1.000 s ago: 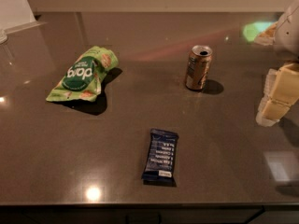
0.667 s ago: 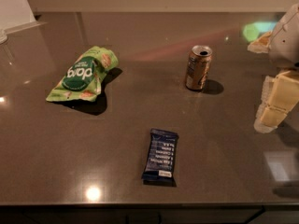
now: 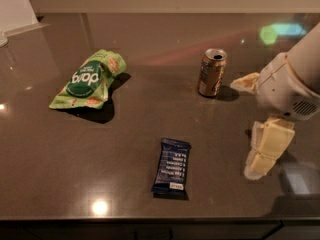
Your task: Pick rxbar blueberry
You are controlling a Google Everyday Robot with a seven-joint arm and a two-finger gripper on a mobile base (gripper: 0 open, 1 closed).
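the arm [image 3: 309,54] reaches in from the upper right; its white wrist [image 3: 282,86] bends down, and the pincer [image 3: 244,128] hangs at the right, fingers [image 3: 267,146] spread apart.

Dim, warm indoor light; the dark glossy table [image 3: 45,149] mirrors a small white lamp hotspot near its front edge and a fainter one at the far left; a green-cyan flare sits at upper right, with a pinkish streak running behind the can [image 3: 212,72]; the green bag [image 3: 87,79] throws a heavy shadow to its right and front; the can's shadow is short, to its right; the rxbar blueberry [image 3: 172,166] shows only a thin shadow at its near end; the gripper [image 3: 244,128], at the right edge with fingers spread, is pale and brightly lit, with a grey shadow on the table beneath.
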